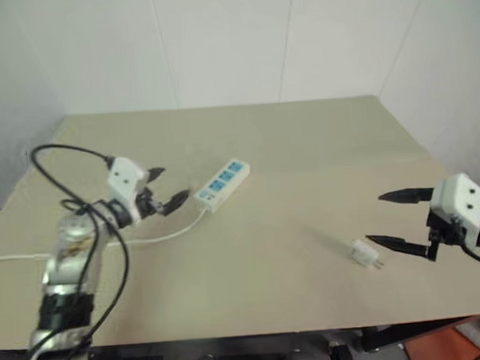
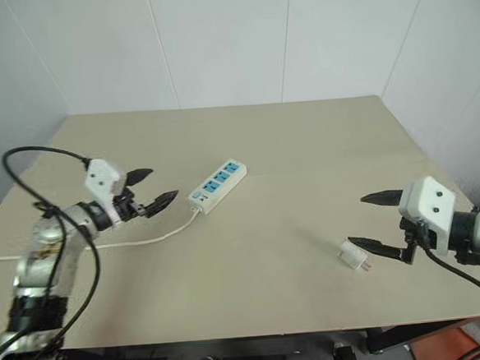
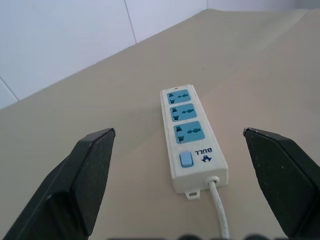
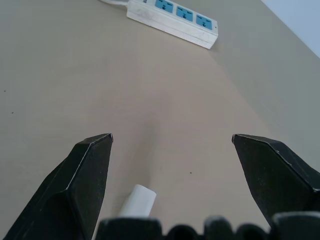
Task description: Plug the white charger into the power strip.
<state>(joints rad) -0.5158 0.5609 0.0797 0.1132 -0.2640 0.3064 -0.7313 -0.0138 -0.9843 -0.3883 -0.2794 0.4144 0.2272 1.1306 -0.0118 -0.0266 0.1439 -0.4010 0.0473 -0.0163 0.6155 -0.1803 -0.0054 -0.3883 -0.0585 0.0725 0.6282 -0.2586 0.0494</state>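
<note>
Lying near the table's (image 1: 245,130) middle, the strip (image 1: 222,184) faces the spread, empty left gripper (image 1: 165,188); the charger (image 1: 364,253) lies near the front-right corner beside the spread, empty right gripper (image 1: 396,218).

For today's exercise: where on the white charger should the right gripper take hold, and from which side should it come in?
Grip the white charger across its plain cube body, not the prongs, which jut toward the table's near right edge. It lies on its side close by the open right gripper, so coming down from above, with fingers closing on two opposite flat faces, looks best.
</note>
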